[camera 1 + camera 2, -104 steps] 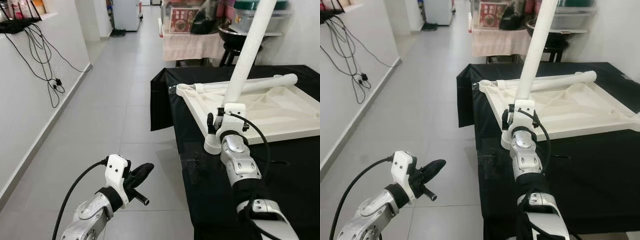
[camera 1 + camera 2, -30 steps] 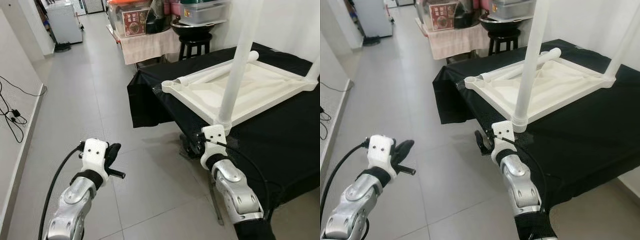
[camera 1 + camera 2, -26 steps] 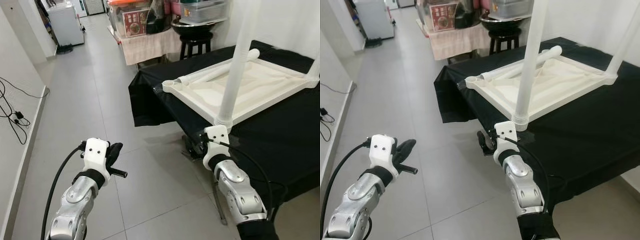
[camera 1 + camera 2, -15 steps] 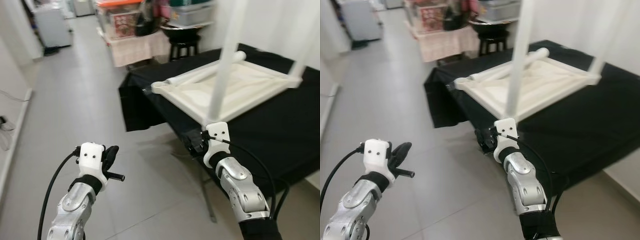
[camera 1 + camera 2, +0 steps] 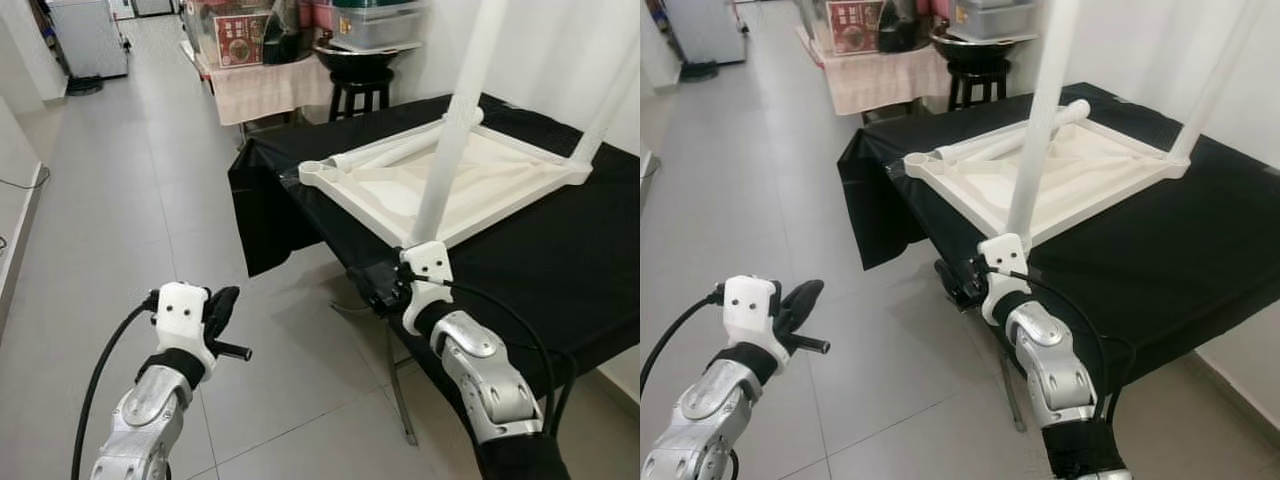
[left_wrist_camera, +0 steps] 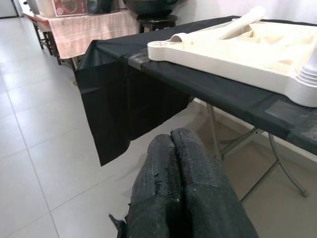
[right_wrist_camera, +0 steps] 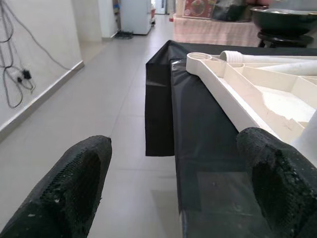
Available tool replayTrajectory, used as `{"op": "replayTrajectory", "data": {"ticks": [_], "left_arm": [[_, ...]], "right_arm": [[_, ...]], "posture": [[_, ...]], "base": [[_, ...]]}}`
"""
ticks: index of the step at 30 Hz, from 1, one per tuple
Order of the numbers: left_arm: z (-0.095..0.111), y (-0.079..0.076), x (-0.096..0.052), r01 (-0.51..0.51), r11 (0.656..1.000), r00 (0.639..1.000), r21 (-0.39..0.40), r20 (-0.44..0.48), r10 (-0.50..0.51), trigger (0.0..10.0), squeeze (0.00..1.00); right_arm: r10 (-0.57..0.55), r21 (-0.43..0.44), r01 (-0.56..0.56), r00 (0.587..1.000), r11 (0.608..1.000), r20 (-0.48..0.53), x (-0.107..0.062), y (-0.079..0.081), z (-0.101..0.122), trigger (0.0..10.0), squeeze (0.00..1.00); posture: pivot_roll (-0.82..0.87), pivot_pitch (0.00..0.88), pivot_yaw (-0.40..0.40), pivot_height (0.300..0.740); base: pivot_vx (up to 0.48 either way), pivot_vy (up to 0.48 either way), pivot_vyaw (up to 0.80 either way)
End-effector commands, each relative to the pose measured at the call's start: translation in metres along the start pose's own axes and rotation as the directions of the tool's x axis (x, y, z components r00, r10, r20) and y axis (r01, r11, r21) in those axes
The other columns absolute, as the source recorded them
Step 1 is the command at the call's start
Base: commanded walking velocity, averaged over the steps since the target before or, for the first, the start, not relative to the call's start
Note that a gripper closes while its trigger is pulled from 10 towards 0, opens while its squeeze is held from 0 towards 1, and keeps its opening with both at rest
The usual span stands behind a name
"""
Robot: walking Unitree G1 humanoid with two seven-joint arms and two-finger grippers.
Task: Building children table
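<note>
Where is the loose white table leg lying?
The loose leg lies on the upturned white tabletop, along its far-left edge, on the black-covered table.

Home: tiled hallway [image 5: 120, 200], fridge [image 5: 90, 35]

Bright, even indoor light, soft shadows under the black-draped table [image 5: 560, 270], sharp head views, near fingertips [image 7: 74, 183] blurred

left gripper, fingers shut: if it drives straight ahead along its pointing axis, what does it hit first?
Probably the black cloth hanging off the table's near end, below the upturned white tabletop. The left gripper points across bare floor toward it; depth is unclear, so it might pass low, toward the folding legs.
</note>
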State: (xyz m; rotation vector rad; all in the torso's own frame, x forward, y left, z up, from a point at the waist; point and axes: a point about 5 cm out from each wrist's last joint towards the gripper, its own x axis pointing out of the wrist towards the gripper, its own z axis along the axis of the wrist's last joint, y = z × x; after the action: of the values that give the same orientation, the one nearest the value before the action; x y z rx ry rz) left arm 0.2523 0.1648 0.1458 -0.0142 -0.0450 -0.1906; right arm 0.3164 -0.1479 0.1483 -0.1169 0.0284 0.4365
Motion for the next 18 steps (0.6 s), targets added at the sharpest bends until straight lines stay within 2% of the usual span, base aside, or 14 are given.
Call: {"op": "replayTrajectory", "data": {"ticks": [1, 3, 5, 7, 9, 12, 18], "left_arm": [[0.002, -0.001, 0.000, 0.017, 1.000, 1.000, 0.008, 0.000, -0.017, 10.0, 0.00], [0.002, -0.002, 0.000, 0.021, 1.000, 1.000, 0.011, -0.001, -0.021, 10.0, 0.00], [0.000, -0.003, 0.000, 0.030, 0.999, 1.000, 0.018, -0.007, -0.030, 10.0, 0.00], [0.000, -0.003, 0.000, 0.030, 0.999, 1.000, 0.018, -0.007, -0.030, 10.0, 0.00], [-0.003, -0.002, 0.000, 0.042, 0.999, 0.999, 0.030, -0.024, -0.042, 10.0, 0.00], [-0.004, -0.002, -0.001, 0.044, 0.998, 0.999, 0.033, -0.028, -0.044, 10.0, 0.00], [-0.007, 0.000, -0.004, 0.042, 0.998, 0.998, 0.040, -0.041, -0.040, 10.0, 0.00]], "right_arm": [[0.027, 0.009, -0.027, 1.000, 1.000, 0.015, 0.001, 0.001, 0.001, 10.0, 0.00], [0.051, 0.011, -0.052, 0.999, 0.999, 0.017, 0.000, 0.001, 0.002, 10.0, 0.00], [0.123, 0.014, -0.123, 0.992, 0.992, 0.017, -0.003, 0.006, 0.003, 10.0, 0.00], [0.123, 0.014, -0.123, 0.992, 0.992, 0.017, -0.003, 0.006, 0.003, 10.0, 0.00], [0.203, 0.051, -0.205, 0.978, 0.977, 0.041, -0.006, 0.017, 0.003, 10.0, 0.00], [0.217, 0.056, -0.220, 0.975, 0.974, 0.051, -0.006, 0.020, 0.003, 10.0, 0.00], [0.251, 0.033, -0.252, 0.967, 0.967, 0.036, -0.008, 0.029, -0.004, 10.0, 0.00]], "posture": [[-0.02, 0.000, -0.007, 0.740], [-0.02, 0.000, -0.007, 0.740], [-0.03, 0.000, -0.002, 0.740], [-0.03, 0.000, -0.002, 0.740], [-0.02, 0.000, 0.009, 0.740], [-0.02, 0.000, 0.009, 0.740], [-0.02, 0.000, 0.000, 0.740]], "base": [[0.000, 0.000, 0.00], [0.000, 0.000, 0.00], [0.124, 0.000, 0.00], [0.247, 0.000, 0.00], [0.262, 0.000, -0.65], [0.262, 0.000, -0.65], [0.268, 0.000, 0.00]]}}
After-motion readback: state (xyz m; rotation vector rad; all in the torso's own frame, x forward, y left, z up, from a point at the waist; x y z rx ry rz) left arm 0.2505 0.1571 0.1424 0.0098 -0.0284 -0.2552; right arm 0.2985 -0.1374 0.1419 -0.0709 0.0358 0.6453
